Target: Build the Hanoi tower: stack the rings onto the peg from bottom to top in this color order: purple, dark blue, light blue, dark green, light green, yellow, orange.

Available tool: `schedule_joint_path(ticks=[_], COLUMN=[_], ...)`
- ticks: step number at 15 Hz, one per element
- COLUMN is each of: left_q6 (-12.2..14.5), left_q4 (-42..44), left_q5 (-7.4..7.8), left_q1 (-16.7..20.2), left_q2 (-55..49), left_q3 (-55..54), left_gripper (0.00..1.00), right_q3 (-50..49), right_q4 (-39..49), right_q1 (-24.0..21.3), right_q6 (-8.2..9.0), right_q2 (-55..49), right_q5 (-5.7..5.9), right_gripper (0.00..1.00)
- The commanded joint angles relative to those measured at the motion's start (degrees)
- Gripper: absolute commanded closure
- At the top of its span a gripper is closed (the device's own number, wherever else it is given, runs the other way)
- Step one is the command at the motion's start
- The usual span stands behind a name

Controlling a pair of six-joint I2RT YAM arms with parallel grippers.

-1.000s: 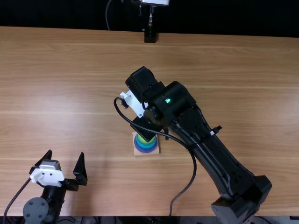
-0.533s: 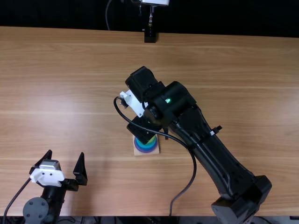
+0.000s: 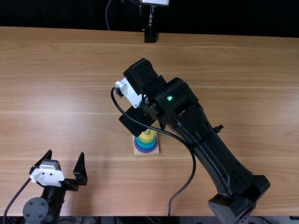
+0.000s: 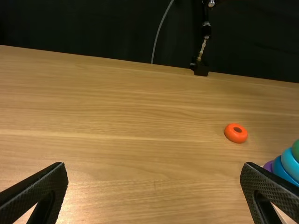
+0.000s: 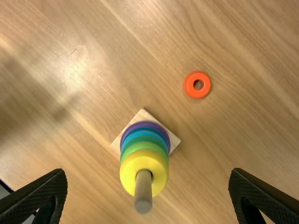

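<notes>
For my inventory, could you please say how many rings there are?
7: purple, dark blue, light blue, dark green, light green and yellow on the peg; orange on the table.

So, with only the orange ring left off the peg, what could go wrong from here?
In the right wrist view, the peg shows between the right gripper's open fingers, so a low sideways move toward the orange ring might knock the tower.
That ring is small and lies flat on the table; the grasp could slip.
Its hole is small too, so it may catch on the peg's tip.
</notes>
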Motion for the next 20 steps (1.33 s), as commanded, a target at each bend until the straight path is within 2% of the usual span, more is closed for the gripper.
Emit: schedule_joint_path(ticks=[1, 3, 6, 7, 8, 9, 10, 13, 20], left_q6=[0.17, 0.17, 0.17, 0.17, 0.17, 0.17, 0.17, 0.17, 0.17], left_q4=[-0.73, -0.73, -0.73, -0.73, -0.73, -0.73, -0.73, -0.73, -0.73], left_q5=[0.26, 0.26, 0.26, 0.26, 0.26, 0.26, 0.26, 0.26, 0.26], left_q1=[0.60, 0.60, 0.60, 0.60, 0.60, 0.60, 0.60, 0.60, 0.60], left_q2=[-0.67, -0.67, -0.67, -0.67, -0.67, -0.67, -0.67, -0.67, -0.67], left_q3=[-3.09, -3.09, -3.09, -3.09, -3.09, -3.09, -3.09, -3.09, -3.09], left_gripper=[0.00, 0.00, 0.00, 0.00, 0.00, 0.00, 0.00, 0.00, 0.00], right_q3=[2.25, 2.51, 1.54, 0.49, -1.53, -3.91, -6.72, -12.87, -12.26], right_q4=[0.08, 0.08, 3.77, 6.93, 10.62, 15.26, 19.17, 23.60, 23.70], right_q1=[-1.37, -3.83, -4.18, -5.06, -6.46, -7.52, -7.96, -8.84, -9.28], right_q6=[-0.44, 0.19, 0.72, 3.99, 9.05, 12.53, 13.27, 12.84, 13.06], right_q2=[2.16, 4.89, 8.76, 9.28, 9.28, 9.28, 9.28, 9.63, 16.84], right_q5=[0.20, -0.01, -0.12, -0.12, -0.23, -0.23, -0.23, -0.23, 0.20], right_gripper=[0.00, 0.00, 0.00, 0.00, 0.00, 0.00, 0.00, 0.00, 0.00])
